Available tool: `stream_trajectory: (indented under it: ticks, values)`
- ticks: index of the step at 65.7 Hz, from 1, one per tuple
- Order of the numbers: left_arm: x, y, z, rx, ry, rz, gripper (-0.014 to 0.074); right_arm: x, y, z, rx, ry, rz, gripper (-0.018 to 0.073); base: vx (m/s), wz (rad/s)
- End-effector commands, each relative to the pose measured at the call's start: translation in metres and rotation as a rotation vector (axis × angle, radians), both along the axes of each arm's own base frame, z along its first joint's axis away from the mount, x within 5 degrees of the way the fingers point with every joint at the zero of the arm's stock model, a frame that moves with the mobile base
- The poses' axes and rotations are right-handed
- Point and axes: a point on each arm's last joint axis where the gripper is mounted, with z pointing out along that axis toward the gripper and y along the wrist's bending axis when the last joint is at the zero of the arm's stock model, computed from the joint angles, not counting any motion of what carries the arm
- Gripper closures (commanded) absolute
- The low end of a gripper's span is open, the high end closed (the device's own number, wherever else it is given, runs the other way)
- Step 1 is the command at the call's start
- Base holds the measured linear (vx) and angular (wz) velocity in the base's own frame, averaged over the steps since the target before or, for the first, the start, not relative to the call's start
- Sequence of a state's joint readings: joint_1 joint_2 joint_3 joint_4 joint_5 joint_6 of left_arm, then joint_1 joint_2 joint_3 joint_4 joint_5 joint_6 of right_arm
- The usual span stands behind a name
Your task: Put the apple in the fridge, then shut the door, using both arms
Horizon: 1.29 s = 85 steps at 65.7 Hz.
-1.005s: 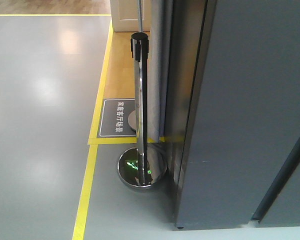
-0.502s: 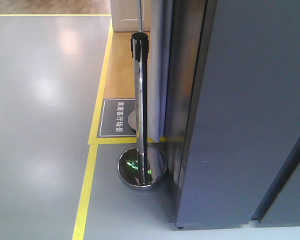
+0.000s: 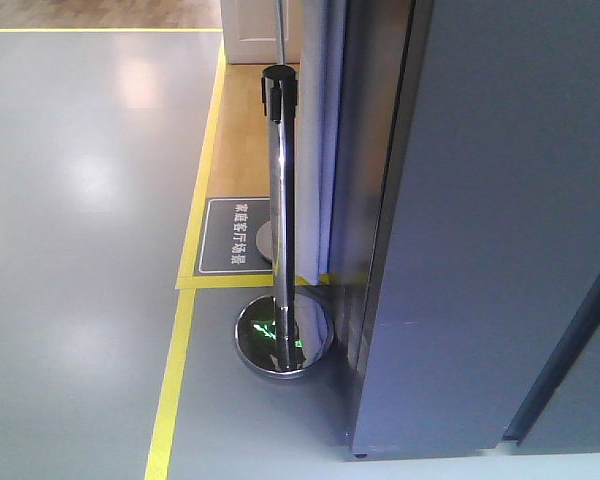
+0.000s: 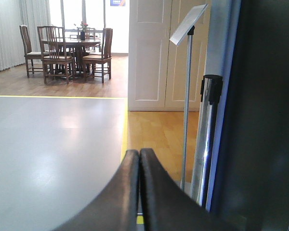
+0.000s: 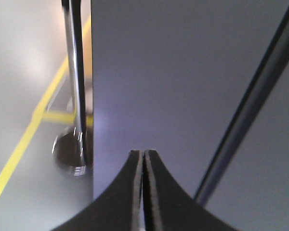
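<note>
1. Dark grey and plain, the door (image 3: pixel 500 200) fills the right of the front view and most of the right wrist view; only its outer face shows, so I judge it swung nearly or fully to, though the seam at its hinge side cannot be read for certain.
2. The apple appears in no view; with neither gripper carrying it, it is presumably behind the door inside the fridge, but that is inference.
3. The right gripper (image 5: pixel 143 159) points at the door's grey face, fingers pressed together on nothing; closed fingers give a blunt tip suited to pushing a flat panel.
4. The left gripper (image 4: pixel 139 156) is likewise clenched and empty, aimed past the door's edge toward the open floor, seemingly kept clear of the swing.
5. A chrome stanchion post (image 3: pixel 279 200) stands just beside the door's left edge on its domed base (image 3: pixel 283 338); a sign stand (image 4: pixel 187 96) rises behind it; yellow floor tape (image 3: pixel 175 370) borders the grey floor.
</note>
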State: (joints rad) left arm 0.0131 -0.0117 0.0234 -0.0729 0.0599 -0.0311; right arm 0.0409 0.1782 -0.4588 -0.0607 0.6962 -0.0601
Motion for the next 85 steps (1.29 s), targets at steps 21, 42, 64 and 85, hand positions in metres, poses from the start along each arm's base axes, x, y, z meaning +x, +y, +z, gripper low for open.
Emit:
stream_trajectory:
  ticks: [21,42,64,85]
  values:
    - [0.000,0.000,-0.003,-0.011,-0.060,0.004,0.0602,0.013,0.004,-0.079,0.072,-0.409,0.027,0.0561,0.00,0.00]
    - [0.000,0.000,-0.003,-0.011,-0.060,0.004,0.0602,0.015,0.004,-0.089,0.070,-0.391,0.026,0.0561,0.00,0.00]
    - [0.000,0.000,-0.003,-0.011,-0.060,0.004,0.0602,0.014,0.004,-0.085,0.096,-0.436,0.024,0.0561,0.00,0.00]
    - [0.000,0.000,-0.003,-0.011,-0.060,0.004,0.0602,0.014,0.004,-0.082,0.104,-0.473,0.033,0.0561,0.00,0.00]
